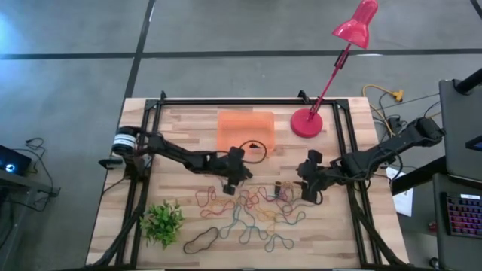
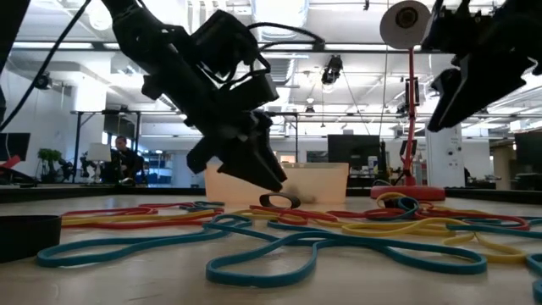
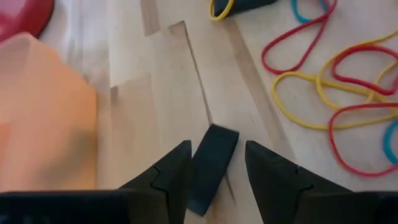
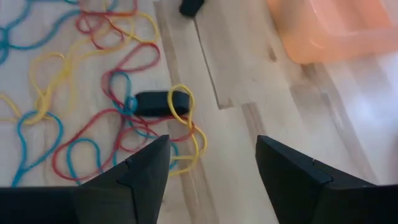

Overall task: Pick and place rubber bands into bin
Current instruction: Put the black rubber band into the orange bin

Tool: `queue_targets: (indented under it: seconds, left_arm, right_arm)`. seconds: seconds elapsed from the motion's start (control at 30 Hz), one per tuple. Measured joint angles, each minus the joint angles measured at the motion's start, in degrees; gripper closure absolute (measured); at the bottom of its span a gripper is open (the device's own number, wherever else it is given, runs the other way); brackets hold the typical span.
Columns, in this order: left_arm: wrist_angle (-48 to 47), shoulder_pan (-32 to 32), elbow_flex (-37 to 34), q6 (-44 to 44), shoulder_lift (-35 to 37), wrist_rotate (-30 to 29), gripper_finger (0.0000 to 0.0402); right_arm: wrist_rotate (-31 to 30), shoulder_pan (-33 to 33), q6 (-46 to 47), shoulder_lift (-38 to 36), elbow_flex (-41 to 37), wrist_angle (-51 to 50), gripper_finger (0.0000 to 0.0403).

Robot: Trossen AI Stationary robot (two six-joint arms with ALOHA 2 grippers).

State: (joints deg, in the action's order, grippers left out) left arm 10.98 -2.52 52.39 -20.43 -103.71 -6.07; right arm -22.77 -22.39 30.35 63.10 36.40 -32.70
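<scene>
The shallow translucent orange plastic bin (image 1: 245,129) sits at the table's far middle, with the round red lamp base (image 1: 306,123) just to its right. The thin coloured elastic rubber bands (image 1: 252,213) lie scattered nearer, and the small green leafy plant (image 1: 163,222) is left of them.

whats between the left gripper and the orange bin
Only bare wooden tabletop, as the left wrist view shows. The left gripper hovers with a black rubber band between its fingers, and the bin sits just beyond, nothing lying in the gap.
</scene>
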Motion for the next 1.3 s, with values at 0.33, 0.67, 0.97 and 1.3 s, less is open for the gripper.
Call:
queue_targets:
  seconds: [0.33, 0.67, 0.97, 1.3]
  left_arm:
    - [-7.51, -1.48, 5.37, -1.54, -2.79, -5.61, 0.0266]
    - [-11.02, -1.83, 9.74, -1.24, -7.51, -7.74, 0.0266]
    - [-11.57, -2.08, 10.12, -0.90, -7.75, -10.79, 0.0315]
    - [-12.53, -2.99, 10.39, -0.87, -7.73, -10.54, 0.0397]
  right_arm:
    - [0.05, 0.02, -0.29, 0.03, -1.61, 3.57, 0.0179]
    - [0.11, -0.33, -0.48, 0.01, -1.79, 5.06, 0.0179]
    - [0.14, -0.63, -0.50, 0.01, -2.10, 5.13, 0.0179]
    - [0.14, -0.63, -0.31, 0.03, -2.60, 5.15, 0.0179]
